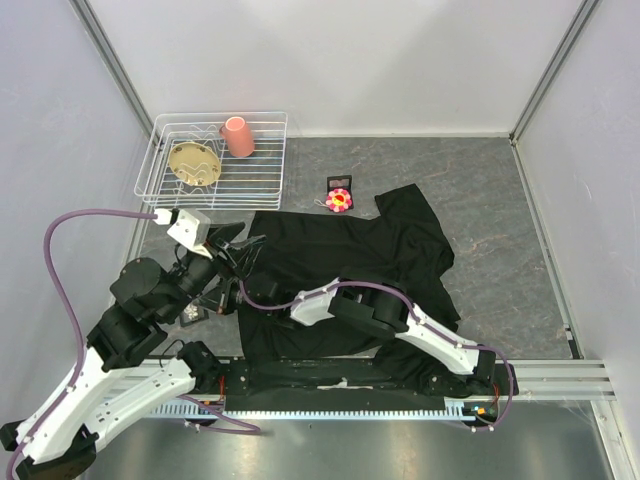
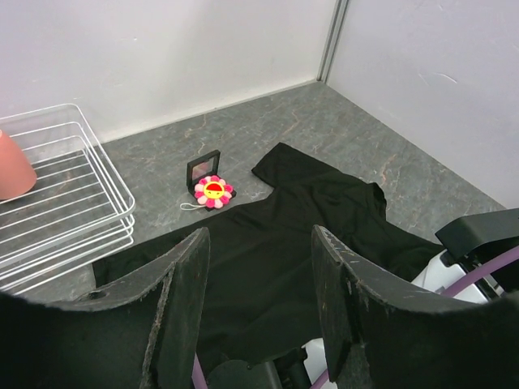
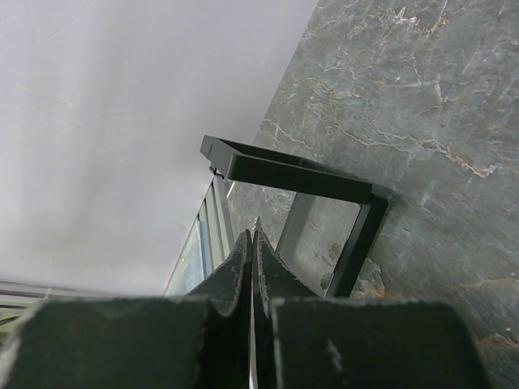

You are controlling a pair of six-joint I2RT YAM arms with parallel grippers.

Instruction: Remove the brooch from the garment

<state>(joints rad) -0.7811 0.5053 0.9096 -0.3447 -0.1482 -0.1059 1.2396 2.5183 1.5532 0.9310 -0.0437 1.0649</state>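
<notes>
Left gripper (image 2: 259,243) gaping, right gripper (image 3: 254,233) clenching tight; far-left wire rack (image 1: 248,181) holding pink cup (image 1: 238,137), tan dish (image 1: 193,163); soft garment (image 1: 340,255) sprawling.

Robot lab test cell: white panel walls (image 1: 400,60), aluminium corner posts (image 1: 550,68), grey marbled tabletop (image 1: 480,200).

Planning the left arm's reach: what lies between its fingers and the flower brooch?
Only the black shirt. In the left wrist view its cloth fills the stretch from the left gripper up to the flower brooch, which sits just past the cloth's far edge.
</notes>
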